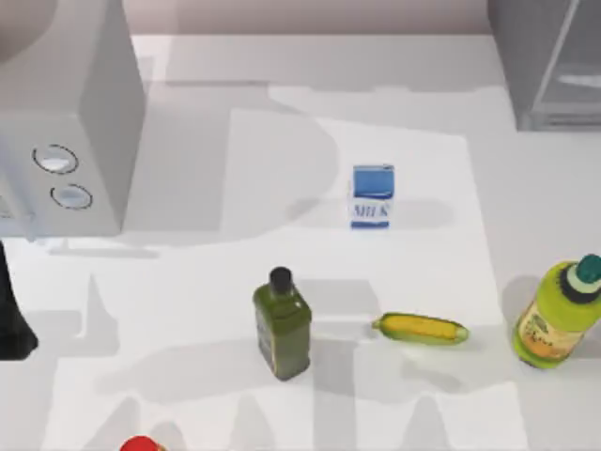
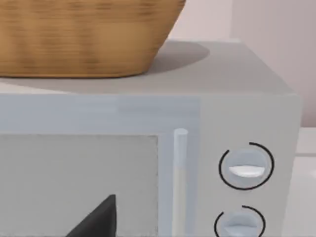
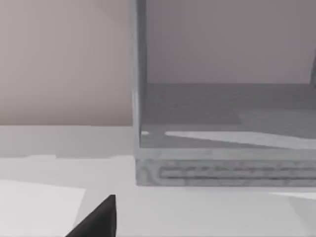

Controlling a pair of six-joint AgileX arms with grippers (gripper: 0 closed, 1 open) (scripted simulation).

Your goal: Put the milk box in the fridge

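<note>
While the milk box (image 1: 373,195) stands upright on the white table (image 1: 188,282), slightly right of center in the upper middle of the top view, it is touched by nothing. Its blue top and the "MILK" lettering on the white lower part are seen facing the camera.

The fridge (image 1: 549,61) is recorded at the upper right corner of the top view, well apart from the milk box. In the right wrist view, its pale frame and translucent panel (image 3: 222,98) are seen, with its base resting on the table.

A light grey appliance with 2 round dials (image 1: 66,113) is noted at the upper left of the top view. In the left wrist view, a woven basket (image 2: 84,37) is seen on top of this appliance.

In the lower half of the top view, 3 other items are logged: a green bottle with a black cap (image 1: 282,324) below and left of the milk box, a corn cob (image 1: 421,328) just right of it, and a yellow-green bottle with a teal cap (image 1: 559,315) at the right edge. A red object (image 1: 143,443) is cut off at the bottom edge.

A dark part of the left arm (image 1: 11,319) is seen at the left edge. A dark tip is seen low in each wrist view; the state of either arm's jaws cannot be told.
</note>
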